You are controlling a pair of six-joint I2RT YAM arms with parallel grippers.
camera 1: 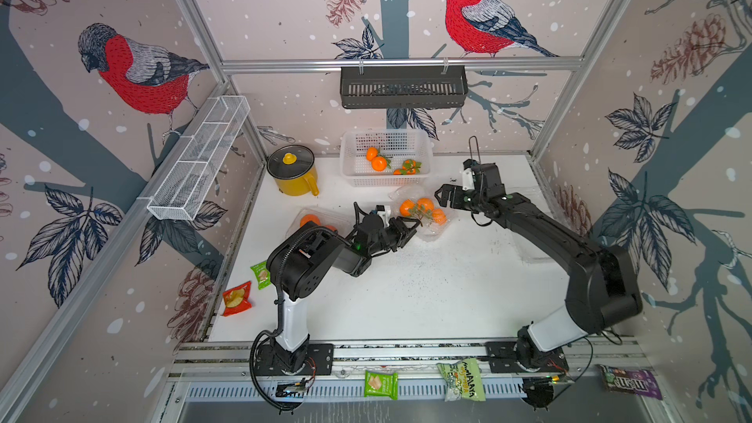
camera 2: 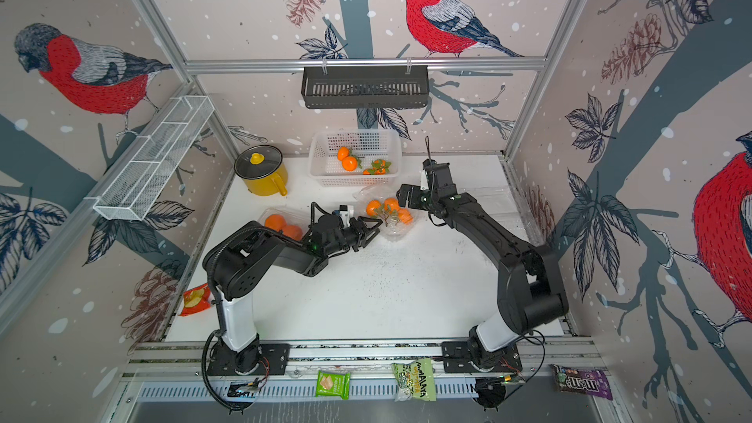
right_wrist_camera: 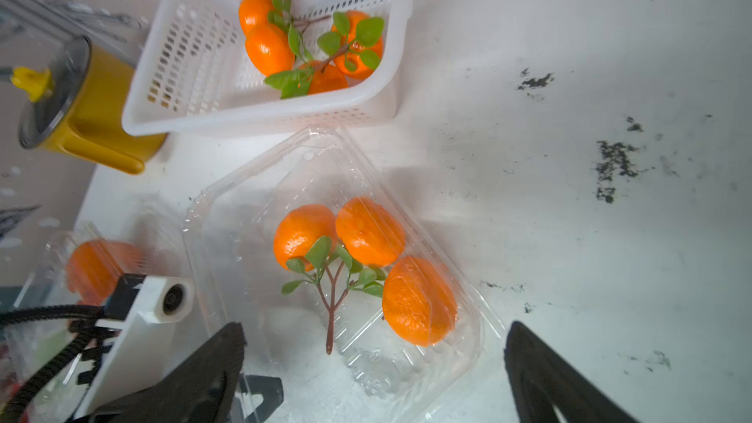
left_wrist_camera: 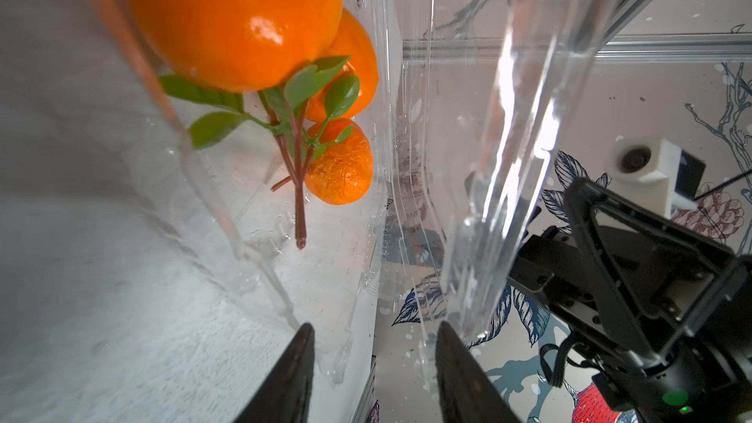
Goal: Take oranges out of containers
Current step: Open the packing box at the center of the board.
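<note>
Lying mid-table (camera 1: 407,299) between the two arms, a clear box (camera 1: 432,233) holding three oranges (camera 1: 425,204) on a leafy stem (right_wrist_camera: 331,307) is flanked by both grippers. The left gripper (camera 1: 411,231) is set at one end of the box. Its fingers (left_wrist_camera: 293,372) are parted about halfway, and the plastic rim is seen between them in the left wrist view; whether the rim is actually pinched cannot be told. The right gripper (camera 1: 445,196) is poised above and just beside the fruit, on the side away from the left one. Its fingers (right_wrist_camera: 537,372) are spread wide and nothing is carried, with the oranges framed below and between them in the right wrist view.

The stem is pointed towards the left gripper, and the three fruits are fanned away from it towards the right gripper. The left arm is therefore judged the nearer and better placed for the lift.

The lid appears to be raised over the fruit, though this is hard to confirm through clear plastic. Four oranges are already seen in the white basket (camera 1: 390,181) behind the box. A second box (camera 1: 325,213) with larger oranges (camera 2: 276,222) is partly hidden by the left arm, so the task is judged well short of done.
</note>
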